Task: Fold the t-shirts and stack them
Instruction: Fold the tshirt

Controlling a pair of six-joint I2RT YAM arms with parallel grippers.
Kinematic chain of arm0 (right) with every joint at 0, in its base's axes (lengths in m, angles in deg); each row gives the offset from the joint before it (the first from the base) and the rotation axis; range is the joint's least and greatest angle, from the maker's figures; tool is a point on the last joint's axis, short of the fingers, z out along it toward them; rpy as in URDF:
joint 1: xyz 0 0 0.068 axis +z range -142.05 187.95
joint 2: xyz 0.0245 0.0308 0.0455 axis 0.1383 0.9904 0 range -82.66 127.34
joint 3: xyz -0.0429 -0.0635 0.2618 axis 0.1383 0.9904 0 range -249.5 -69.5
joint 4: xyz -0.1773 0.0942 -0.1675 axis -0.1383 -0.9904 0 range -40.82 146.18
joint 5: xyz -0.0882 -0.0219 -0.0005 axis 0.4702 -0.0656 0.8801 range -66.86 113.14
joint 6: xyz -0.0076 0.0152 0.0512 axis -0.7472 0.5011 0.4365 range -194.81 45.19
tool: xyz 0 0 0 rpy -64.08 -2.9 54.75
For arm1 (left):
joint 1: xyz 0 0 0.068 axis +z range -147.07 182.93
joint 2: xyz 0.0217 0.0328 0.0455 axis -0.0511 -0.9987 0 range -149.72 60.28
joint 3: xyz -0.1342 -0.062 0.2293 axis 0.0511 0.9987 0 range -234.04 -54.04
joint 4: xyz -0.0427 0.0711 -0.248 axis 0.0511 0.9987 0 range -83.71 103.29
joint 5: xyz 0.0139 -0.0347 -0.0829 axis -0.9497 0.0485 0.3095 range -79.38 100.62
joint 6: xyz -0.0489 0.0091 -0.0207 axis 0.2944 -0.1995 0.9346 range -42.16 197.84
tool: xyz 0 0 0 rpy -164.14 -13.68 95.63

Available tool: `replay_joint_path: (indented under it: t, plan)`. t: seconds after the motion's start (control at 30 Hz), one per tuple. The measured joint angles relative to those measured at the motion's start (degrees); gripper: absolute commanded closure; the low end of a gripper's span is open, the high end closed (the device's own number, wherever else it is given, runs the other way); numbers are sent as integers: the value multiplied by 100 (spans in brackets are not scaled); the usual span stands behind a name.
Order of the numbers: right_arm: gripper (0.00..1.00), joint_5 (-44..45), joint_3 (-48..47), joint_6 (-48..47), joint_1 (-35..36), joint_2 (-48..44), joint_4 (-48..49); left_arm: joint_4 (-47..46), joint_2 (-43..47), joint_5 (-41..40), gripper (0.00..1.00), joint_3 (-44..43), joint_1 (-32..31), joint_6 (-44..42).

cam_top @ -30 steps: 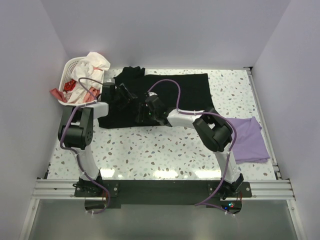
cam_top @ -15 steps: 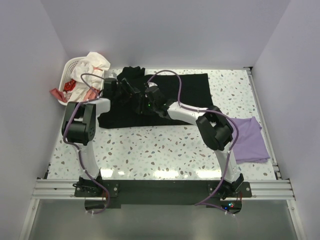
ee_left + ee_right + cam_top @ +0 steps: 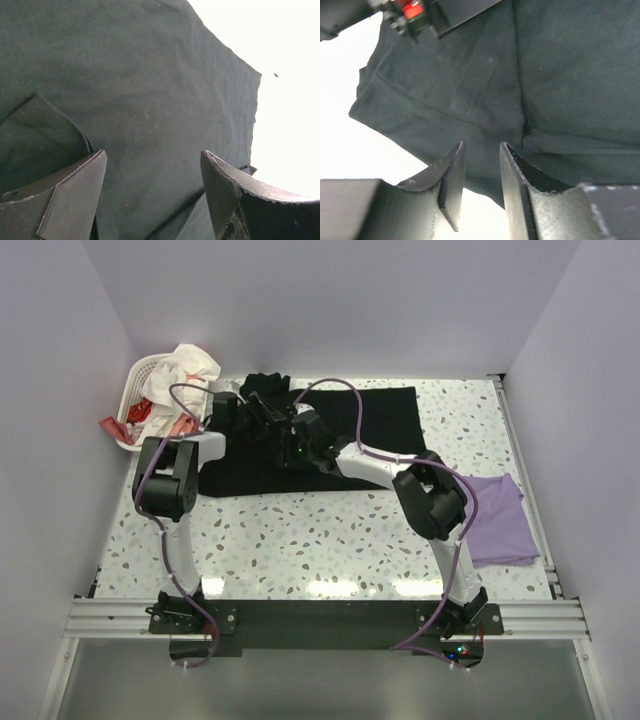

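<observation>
The large black t-shirt (image 3: 370,425) lies spread at the back middle of the table, its left part bunched. My left gripper (image 3: 247,414) hovers over the shirt's back left part. In the left wrist view it (image 3: 154,156) is open wide, with black cloth (image 3: 150,90) below and nothing held. My right gripper (image 3: 296,437) is just in front of it over the shirt. In the right wrist view it (image 3: 481,147) is open only a narrow gap, above the shirt's edge (image 3: 470,90), with nothing between the fingers. The folded lavender t-shirt (image 3: 495,518) lies at the right edge.
A white laundry basket (image 3: 141,376) with white and red cloth stands at the back left corner, close to my left arm. The speckled table (image 3: 300,540) lies in front of the black shirt. Walls close in on the left, back and right.
Both grippers have moved slightly back over the black t-shirt, now close together near its back left part. The shirts have not visibly shifted.
</observation>
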Motion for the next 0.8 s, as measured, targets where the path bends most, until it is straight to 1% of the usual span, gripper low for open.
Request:
replay_joint_path:
  t: [0.27,0.43,0.63,0.8]
  plan:
    - [67,-199,269,-249,203,-4,44,-4,-151,44,19,-173,-28,2]
    - [66,-330,223,-369,339,-4,76,46,-160,48,18,-393,-26,-9]
    - [66,-409,-289,-492,328,186,9,136,-151,76,18,-654,52,-118]
    - [65,-452,-673,-573,214,457,-17,525,15,74,18,-654,271,-295]
